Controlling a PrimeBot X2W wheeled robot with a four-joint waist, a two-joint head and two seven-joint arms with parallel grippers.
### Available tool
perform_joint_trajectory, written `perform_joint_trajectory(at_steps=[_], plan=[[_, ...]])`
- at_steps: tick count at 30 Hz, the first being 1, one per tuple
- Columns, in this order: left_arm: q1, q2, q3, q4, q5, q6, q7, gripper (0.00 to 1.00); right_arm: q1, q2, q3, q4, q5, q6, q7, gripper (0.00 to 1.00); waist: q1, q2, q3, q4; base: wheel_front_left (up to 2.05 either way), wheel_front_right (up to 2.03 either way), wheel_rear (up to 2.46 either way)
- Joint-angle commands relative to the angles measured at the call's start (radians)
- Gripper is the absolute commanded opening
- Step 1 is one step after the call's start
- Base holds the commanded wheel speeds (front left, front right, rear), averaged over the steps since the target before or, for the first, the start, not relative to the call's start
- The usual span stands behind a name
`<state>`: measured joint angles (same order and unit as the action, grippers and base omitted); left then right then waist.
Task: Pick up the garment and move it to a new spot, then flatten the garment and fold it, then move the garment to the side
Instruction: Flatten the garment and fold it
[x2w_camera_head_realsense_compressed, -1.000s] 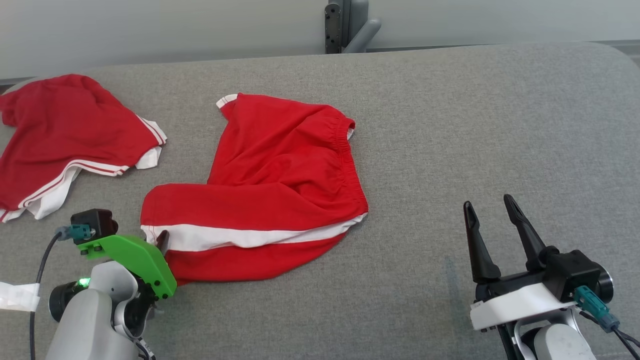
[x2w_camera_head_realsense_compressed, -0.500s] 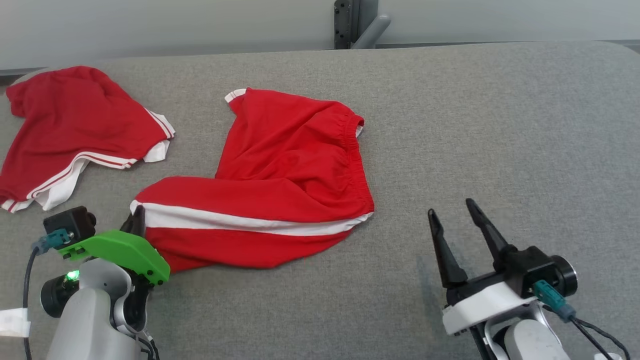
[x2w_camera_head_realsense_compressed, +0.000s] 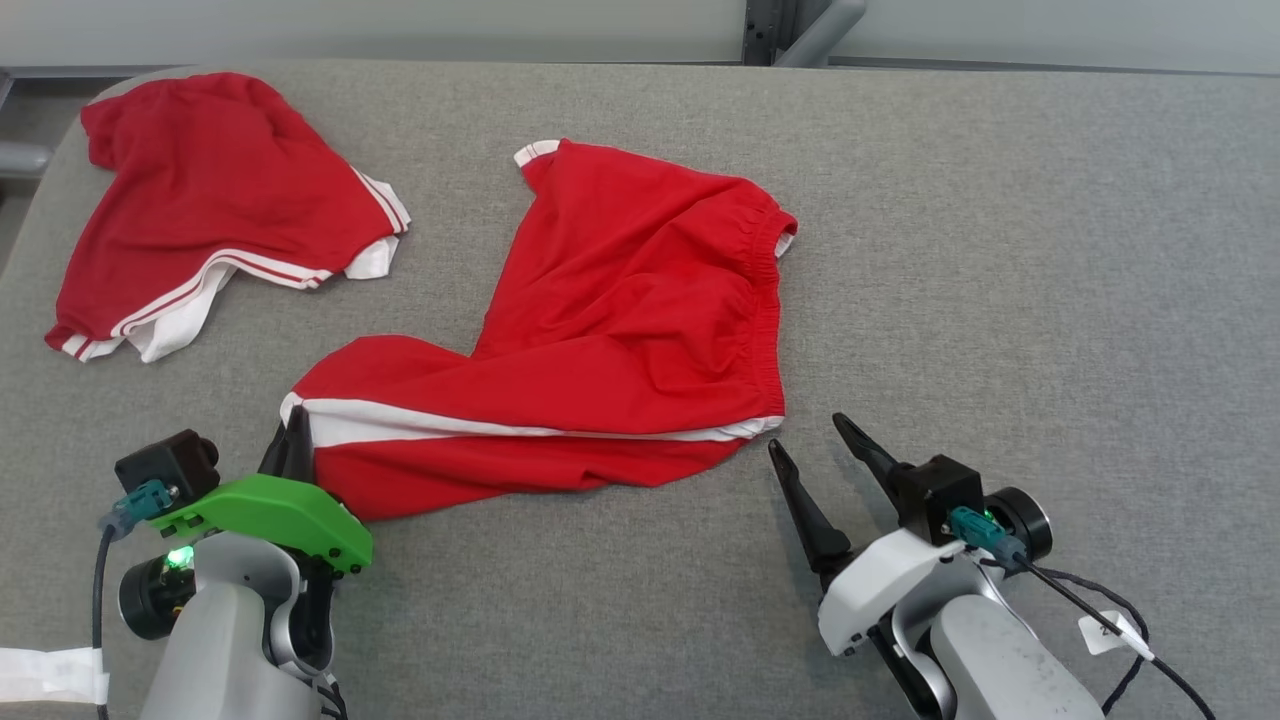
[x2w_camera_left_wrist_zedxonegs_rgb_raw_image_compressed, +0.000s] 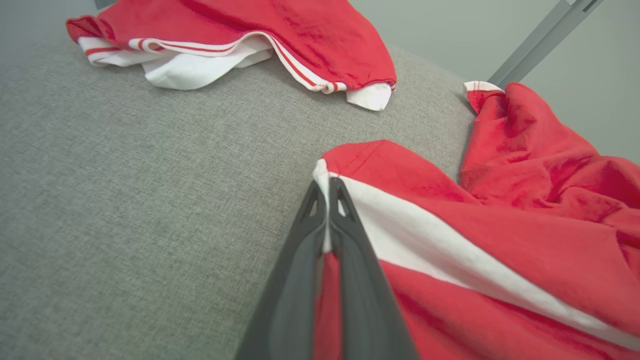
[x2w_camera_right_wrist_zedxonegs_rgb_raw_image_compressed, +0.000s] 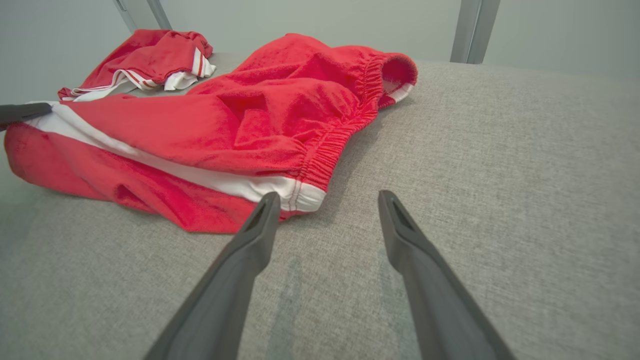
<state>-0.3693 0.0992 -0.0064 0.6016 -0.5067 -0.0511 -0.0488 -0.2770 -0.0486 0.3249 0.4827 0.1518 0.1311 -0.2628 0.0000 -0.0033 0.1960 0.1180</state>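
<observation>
Head view: red garment (x2w_camera_head_realsense_compressed: 640, 330) spread on grey desk (x2w_camera_head_realsense_compressed: 1000, 250), lying between my two pincers. My left pincer (x2w_camera_head_realsense_compressed: 297, 445) is clamped on its leg hem. My right pincer (x2w_camera_head_realsense_compressed: 815, 455) is spread wide, holding nothing, just beside the waistband corner. Second red garment (x2w_camera_head_realsense_compressed: 210, 200) lies well beyond my left pincer.
Left wrist view: fingers pressed together on the white stripe.
Right wrist view: waistband corner just beside one fingertip.

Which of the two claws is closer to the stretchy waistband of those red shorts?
Right. The right gripper hangs open just off the waistband's near corner. The left gripper is shut on the leg hem at the opposite end of the shorts.
</observation>
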Motion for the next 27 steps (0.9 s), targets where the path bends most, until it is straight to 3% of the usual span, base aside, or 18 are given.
perform_joint_trajectory(at_steps=[1, 12, 14, 17, 18, 19, 21, 23, 25, 26, 27], plan=[[-0.017, -0.005, -0.004, 0.01, 0.001, 0.004, -0.011, 0.0, -0.029, -0.003, 0.013, 0.022, 0.016, -0.001, -0.003, 1.0, 0.0, 0.0033, 0.016, 0.017, 0.0, 0.0, 0.0], [-0.053, -0.015, -0.022, 0.064, -0.011, -0.009, -0.053, 0.0, -0.127, -0.004, 0.083, 0.135, 0.107, -0.001, -0.003, 1.0, 0.0, 0.0033, 0.041, 0.041, 0.0, 0.0, 0.0], [-0.058, -0.015, -0.025, 0.07, -0.013, -0.01, -0.059, 0.0, -0.137, -0.004, 0.095, 0.146, 0.12, -0.001, -0.003, 0.8, 0.0, 0.0033, 0.044, 0.042, 0.0, 0.0, 0.0], [-0.063, -0.014, -0.027, 0.077, -0.015, -0.012, -0.065, 0.0, -0.149, -0.003, 0.113, 0.156, 0.139, -0.001, -0.003, 0.64, 0.0, 0.0033, 0.048, 0.041, 0.0, 0.0, 0.0], [-0.064, -0.014, -0.028, 0.079, -0.016, -0.013, -0.067, 0.0, -0.154, -0.003, 0.12, 0.16, 0.142, -0.001, -0.003, 0.54, 0.0, 0.0033, 0.05, 0.041, 0.0, 0.0, 0.0], [-0.067, -0.014, -0.029, 0.081, -0.016, -0.013, -0.068, 0.0, -0.159, -0.003, 0.128, 0.165, 0.146, -0.001, -0.003, 0.49, 0.0, 0.0033, 0.052, 0.04, 0.0, 0.0, 0.0], [-0.068, -0.014, -0.03, 0.082, -0.015, -0.012, -0.07, 0.0, -0.164, -0.003, 0.133, 0.169, 0.15, -0.001, -0.003, 0.47, 0.0, 0.0033, 0.053, 0.04, 0.0, 0.0, 0.0], [-0.07, -0.013, -0.032, 0.085, -0.016, -0.013, -0.074, 0.0, -0.171, -0.003, 0.146, 0.177, 0.159, -0.001, -0.003, 0.36, 0.0, 0.0033, 0.055, 0.04, 0.0, 0.0, 0.0], [-0.071, -0.013, -0.035, 0.088, -0.017, -0.014, -0.077, 0.0, -0.177, -0.004, 0.154, 0.182, 0.164, -0.001, -0.003, 0.18, 0.0, 0.0033, 0.055, 0.041, 0.0, 0.0, 0.0], [-0.071, -0.013, -0.036, 0.087, -0.017, -0.015, -0.083, 0.0, -0.179, -0.003, 0.157, 0.182, 0.165, -0.001, -0.003, 0.0, 0.0, 0.0033, 0.055, 0.041, 0.0, 0.0, 0.0], [-0.07, -0.013, -0.036, 0.084, -0.018, -0.017, -0.089, 0.0, -0.18, -0.003, 0.161, 0.18, 0.164, -0.001, -0.003, 0.0, 0.0, 0.0033, 0.053, 0.04, 0.0, 0.0, 0.0]])
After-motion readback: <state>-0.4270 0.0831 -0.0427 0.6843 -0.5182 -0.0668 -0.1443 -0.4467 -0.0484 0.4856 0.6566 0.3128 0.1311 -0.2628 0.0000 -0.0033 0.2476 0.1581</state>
